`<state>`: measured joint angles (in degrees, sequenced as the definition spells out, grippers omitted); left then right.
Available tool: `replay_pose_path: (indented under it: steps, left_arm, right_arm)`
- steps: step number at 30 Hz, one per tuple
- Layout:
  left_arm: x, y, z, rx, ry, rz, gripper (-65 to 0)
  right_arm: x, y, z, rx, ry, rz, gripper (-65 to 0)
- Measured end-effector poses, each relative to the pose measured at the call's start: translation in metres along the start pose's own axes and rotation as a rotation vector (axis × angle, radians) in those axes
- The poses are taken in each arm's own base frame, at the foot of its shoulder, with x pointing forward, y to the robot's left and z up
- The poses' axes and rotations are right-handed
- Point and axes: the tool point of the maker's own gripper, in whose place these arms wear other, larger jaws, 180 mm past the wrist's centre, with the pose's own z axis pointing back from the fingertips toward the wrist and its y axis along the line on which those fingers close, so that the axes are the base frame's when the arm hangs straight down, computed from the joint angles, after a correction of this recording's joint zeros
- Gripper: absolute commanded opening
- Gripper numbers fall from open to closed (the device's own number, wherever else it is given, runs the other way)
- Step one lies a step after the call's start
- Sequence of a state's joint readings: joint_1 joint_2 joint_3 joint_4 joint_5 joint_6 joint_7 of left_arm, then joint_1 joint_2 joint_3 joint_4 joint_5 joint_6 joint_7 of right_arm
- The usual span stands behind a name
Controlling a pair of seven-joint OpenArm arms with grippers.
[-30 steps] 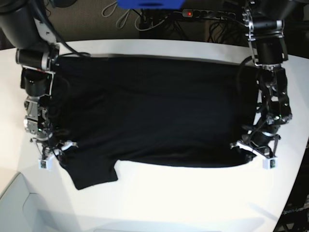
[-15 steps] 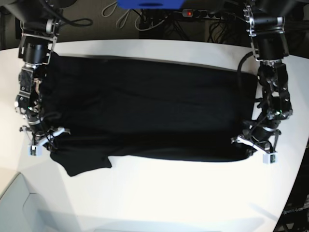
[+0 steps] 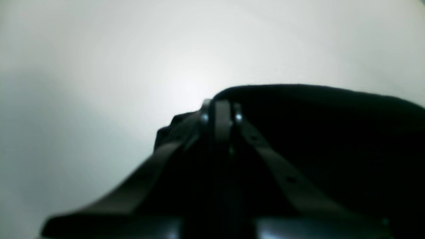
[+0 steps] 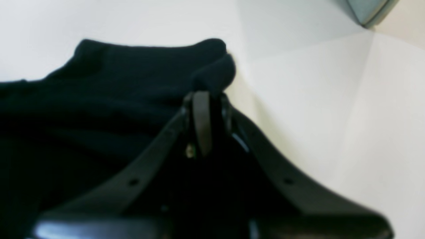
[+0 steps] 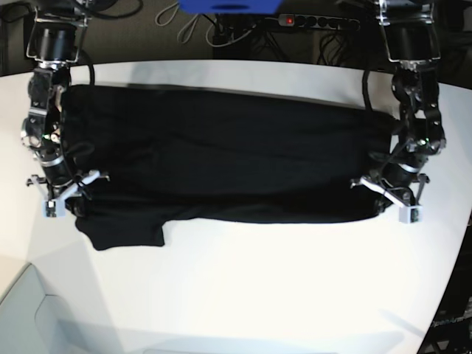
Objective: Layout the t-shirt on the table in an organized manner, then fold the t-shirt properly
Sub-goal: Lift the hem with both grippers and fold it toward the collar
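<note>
The black t-shirt [image 5: 221,158] lies stretched across the white table [image 5: 258,295], folded over along its near edge, with one sleeve [image 5: 122,232] hanging out at the lower left. No print shows. My left gripper [image 5: 383,203] is shut on the t-shirt's near right edge [image 3: 298,109]; the wrist view shows its fingers [image 3: 221,116] pressed together on the cloth. My right gripper [image 5: 68,198] is shut on the near left edge, with a bunched corner [image 4: 212,71] of fabric just past its closed fingers [image 4: 202,113].
Cables and a power strip [image 5: 317,21] lie beyond the table's far edge, with a blue object [image 5: 228,6] at top centre. The table's curved edge [image 5: 442,295] runs down the right. A grey corner [image 4: 368,11] shows past the table in the right wrist view.
Both grippers have pulled the shirt's near edge away from the front of the table, toward the far side. The right arm and the sleeve have shifted left and back. Both grips stay shut.
</note>
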<state>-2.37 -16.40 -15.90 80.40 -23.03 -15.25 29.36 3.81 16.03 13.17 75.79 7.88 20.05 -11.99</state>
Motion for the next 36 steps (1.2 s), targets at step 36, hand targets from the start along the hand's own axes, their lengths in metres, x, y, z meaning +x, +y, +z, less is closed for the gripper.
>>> replay_pose_path:
  steps: [36]
  left_arm:
    - [-0.042, 0.037, 0.059, 0.091, 0.076, -0.068, -64.9]
  right_arm:
    - [-0.032, 0.026, 0.046, 0.111, 0.049, 0.078, -65.0]
